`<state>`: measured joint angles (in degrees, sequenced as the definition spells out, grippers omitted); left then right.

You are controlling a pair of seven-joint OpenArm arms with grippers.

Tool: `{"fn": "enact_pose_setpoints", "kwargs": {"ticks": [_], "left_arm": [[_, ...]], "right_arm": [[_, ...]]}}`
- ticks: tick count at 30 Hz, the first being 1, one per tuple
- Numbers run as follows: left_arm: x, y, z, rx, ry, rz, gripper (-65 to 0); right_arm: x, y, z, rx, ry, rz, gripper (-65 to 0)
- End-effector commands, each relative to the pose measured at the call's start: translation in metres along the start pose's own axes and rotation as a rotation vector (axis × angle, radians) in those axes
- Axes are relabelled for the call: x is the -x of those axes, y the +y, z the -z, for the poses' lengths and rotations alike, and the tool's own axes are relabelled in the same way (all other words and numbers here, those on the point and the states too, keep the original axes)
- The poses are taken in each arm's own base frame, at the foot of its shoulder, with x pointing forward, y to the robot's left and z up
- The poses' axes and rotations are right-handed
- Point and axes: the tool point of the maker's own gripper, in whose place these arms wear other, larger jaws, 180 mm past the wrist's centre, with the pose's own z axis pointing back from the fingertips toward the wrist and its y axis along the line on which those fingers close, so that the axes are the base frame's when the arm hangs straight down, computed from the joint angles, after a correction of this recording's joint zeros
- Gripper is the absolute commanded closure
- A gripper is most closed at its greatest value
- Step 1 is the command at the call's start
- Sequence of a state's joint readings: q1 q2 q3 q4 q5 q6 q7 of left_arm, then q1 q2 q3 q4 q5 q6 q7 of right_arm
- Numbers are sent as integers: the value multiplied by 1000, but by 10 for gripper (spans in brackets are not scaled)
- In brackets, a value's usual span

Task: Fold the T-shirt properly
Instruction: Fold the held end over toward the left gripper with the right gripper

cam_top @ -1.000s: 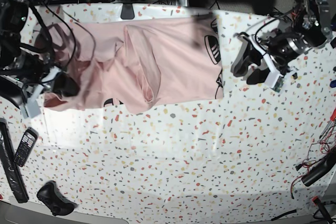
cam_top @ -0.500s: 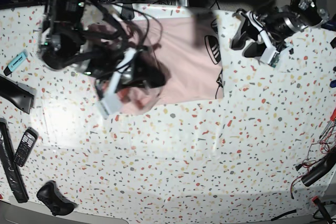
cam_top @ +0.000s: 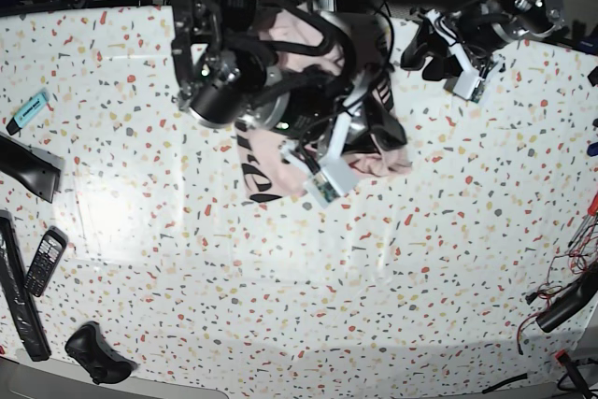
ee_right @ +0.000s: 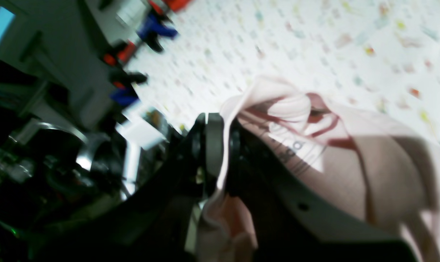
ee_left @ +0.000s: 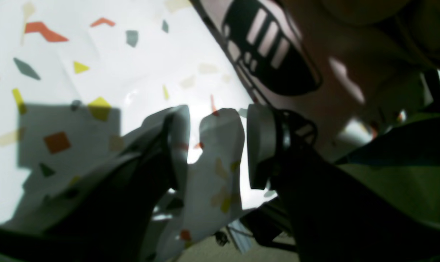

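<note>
1. Carrying one side of the T-shirt across itself: the right gripper has its jaws pressed together on a pink hem.
2. The left gripper, jaws spread and empty, waits at 2 o'clock.
3. Next, lay the fold flat and release.
4. The T-shirt lies bunched at 12 o'clock on the table, black lettering showing.

Bunched pink T-shirt beneath the right arm on speckled table

Base overhead – wrist views close, share T-shirt.
</note>
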<state>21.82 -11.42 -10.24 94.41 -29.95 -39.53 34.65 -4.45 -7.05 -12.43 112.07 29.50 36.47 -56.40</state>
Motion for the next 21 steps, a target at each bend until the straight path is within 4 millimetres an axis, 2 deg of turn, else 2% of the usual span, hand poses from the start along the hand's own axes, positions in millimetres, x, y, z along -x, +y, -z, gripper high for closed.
{"fn": "enact_pose_setpoints", "kwargs": {"ticks": [1,9,15,18,21], "left_arm": [[-12,-3,-1,17,-42,12,-247],[-12,-3,-1,18,-44,12,-247],[-12,-3,-1,18,-44,12,-247],[-12,-3,-1,18,-44,12,-247],[-13,-3,-1,16,-46,15,-247]], "right_arm": [[-15,3,3,-9,-55,-12,0],[-3,-19,33,-16,9,40,0],[-6,-31,51,-33,18,55,0],[-4,-32,56,-56,23,84,0],[-11,-23,56,-112,-17,126,0]]}}
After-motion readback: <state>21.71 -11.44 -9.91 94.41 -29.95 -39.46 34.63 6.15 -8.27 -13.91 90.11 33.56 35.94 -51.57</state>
